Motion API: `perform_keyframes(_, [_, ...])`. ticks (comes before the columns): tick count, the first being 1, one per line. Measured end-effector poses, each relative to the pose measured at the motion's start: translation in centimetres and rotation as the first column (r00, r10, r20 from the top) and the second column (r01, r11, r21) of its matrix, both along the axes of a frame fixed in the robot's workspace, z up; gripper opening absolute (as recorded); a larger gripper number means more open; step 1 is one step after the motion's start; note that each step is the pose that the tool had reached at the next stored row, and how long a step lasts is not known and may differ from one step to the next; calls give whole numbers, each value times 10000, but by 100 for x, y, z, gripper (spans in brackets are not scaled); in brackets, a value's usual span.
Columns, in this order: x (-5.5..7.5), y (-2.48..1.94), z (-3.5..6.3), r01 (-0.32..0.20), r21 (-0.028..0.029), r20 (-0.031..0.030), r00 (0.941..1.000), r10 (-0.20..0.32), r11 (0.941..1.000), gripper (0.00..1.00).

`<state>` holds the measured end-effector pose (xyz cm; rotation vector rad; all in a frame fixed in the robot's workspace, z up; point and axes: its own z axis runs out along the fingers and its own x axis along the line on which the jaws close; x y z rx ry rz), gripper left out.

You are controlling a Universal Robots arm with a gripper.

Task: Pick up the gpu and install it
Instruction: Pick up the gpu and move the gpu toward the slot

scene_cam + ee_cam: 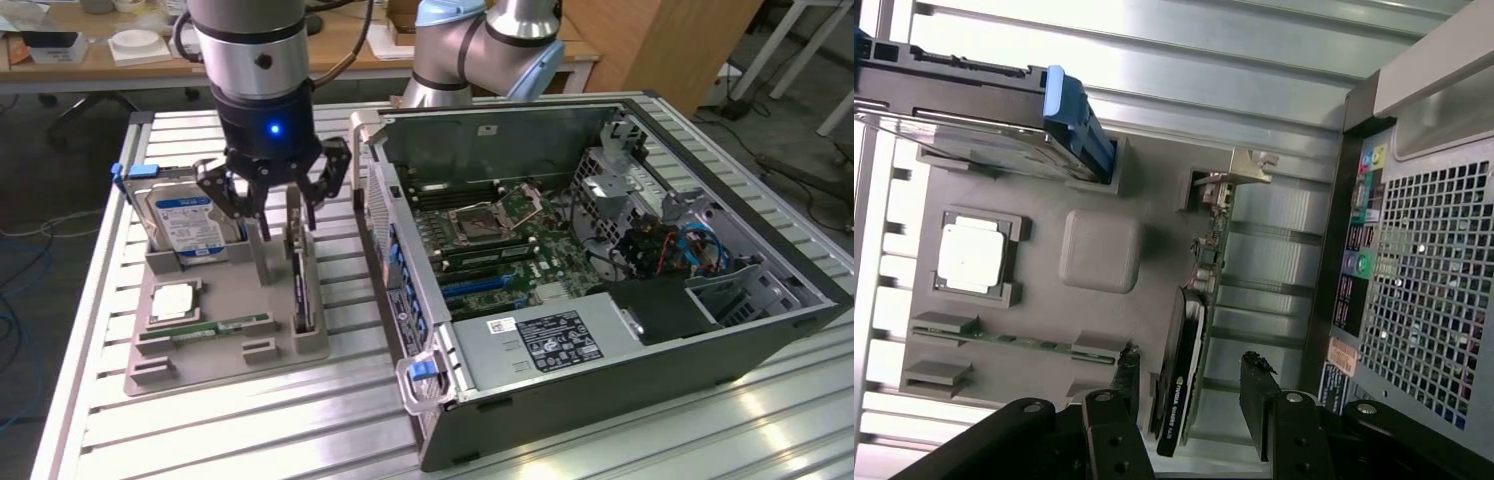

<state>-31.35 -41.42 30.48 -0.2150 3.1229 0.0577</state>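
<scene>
The gpu (302, 285) is a thin dark card standing on edge in a slot of the grey tray (227, 358), its silver bracket at the far end. In the wrist view the gpu (1189, 330) runs between my two fingers (1259, 385), and its bracket (1239, 172) lies beyond them. My gripper (278, 212) hangs open right over the card's far half, one finger on each side, with gaps to the card. Nothing is held.
In the same tray stand a hard drive with a blue-white label (187, 222), a square processor (174, 300) and a green memory stick (220, 327). The open computer case (587, 270) lies close to the tray, on the exterior view's right, with its motherboard (494, 240) exposed.
</scene>
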Motion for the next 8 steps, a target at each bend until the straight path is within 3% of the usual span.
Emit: perform_keyframes(8, [1, -1, -52, 1, -2, 0, 10000, -1, 10000, 53])
